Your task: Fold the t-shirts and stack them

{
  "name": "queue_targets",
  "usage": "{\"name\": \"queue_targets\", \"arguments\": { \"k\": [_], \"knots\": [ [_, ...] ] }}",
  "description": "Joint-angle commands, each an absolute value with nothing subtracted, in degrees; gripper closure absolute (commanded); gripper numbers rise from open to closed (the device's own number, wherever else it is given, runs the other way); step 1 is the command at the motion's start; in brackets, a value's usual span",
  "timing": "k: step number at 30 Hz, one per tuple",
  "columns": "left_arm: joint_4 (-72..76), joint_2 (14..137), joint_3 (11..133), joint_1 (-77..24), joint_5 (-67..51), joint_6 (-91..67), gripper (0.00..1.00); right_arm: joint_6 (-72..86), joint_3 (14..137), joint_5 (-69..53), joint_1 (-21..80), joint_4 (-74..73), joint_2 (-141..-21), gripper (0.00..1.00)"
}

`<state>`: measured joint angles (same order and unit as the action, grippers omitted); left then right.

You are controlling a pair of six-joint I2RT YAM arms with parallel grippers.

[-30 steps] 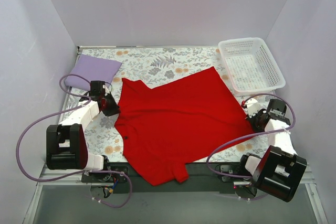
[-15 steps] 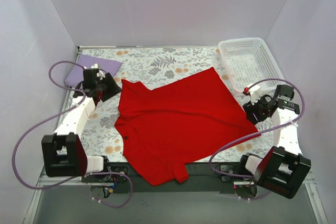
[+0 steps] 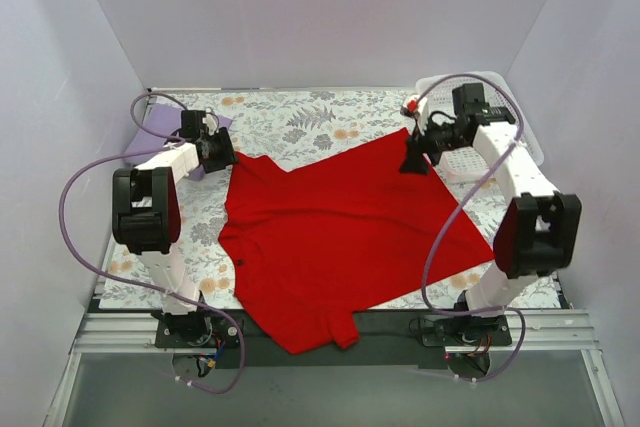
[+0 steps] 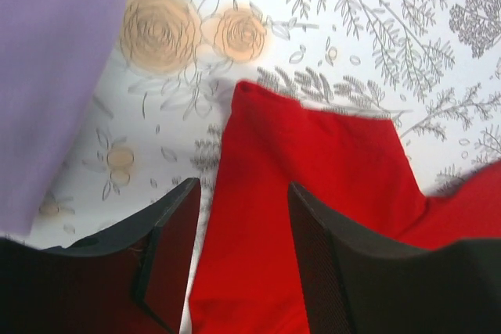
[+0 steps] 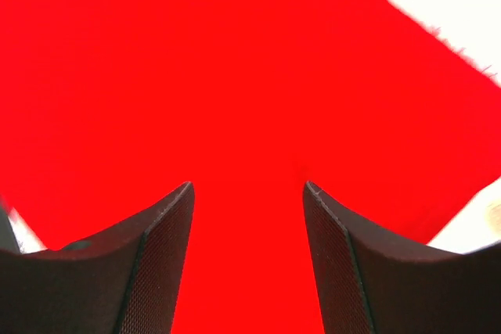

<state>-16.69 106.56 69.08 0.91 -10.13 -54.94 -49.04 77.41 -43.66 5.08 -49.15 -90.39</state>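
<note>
The red t-shirt (image 3: 340, 227) lies spread flat across the middle of the table, its near sleeve hanging over the front edge. The lilac t-shirt (image 3: 158, 133) lies folded at the back left, partly behind the left arm. My left gripper (image 3: 222, 155) is open at the red shirt's far left sleeve; in the left wrist view the sleeve (image 4: 313, 162) lies between its open jaws (image 4: 243, 193), with lilac cloth (image 4: 55, 60) to the left. My right gripper (image 3: 412, 159) is open over the shirt's far right corner, and red cloth (image 5: 235, 60) fills its wrist view under the jaws (image 5: 247, 189).
A white lattice basket (image 3: 455, 162) stands at the back right, largely behind the right arm. The floral tablecloth (image 3: 310, 117) shows beyond the red shirt. Walls close in the table on three sides. Purple cables loop from both arms.
Both arms swung from the table's sides to the red shirt's far corners. Both grippers went from shut to open.
</note>
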Motion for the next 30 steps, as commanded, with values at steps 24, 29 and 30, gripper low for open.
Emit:
{"name": "queue_targets", "arguments": {
  "k": [24,29,30],
  "knots": [
    [-17.8,119.7,81.0,1.0,-14.0,-50.2,0.67,-27.7,106.2,-33.0,6.6,-40.6,-118.2,0.39],
    [-17.8,119.0,80.5,0.9,-13.5,-50.1,0.67,-26.7,106.7,-33.0,6.5,-40.3,-119.3,0.39],
    [-18.0,119.1,80.4,0.9,-13.0,-50.1,0.67,-26.6,106.6,-32.9,6.6,-40.2,-119.3,0.39]
  ]
}}
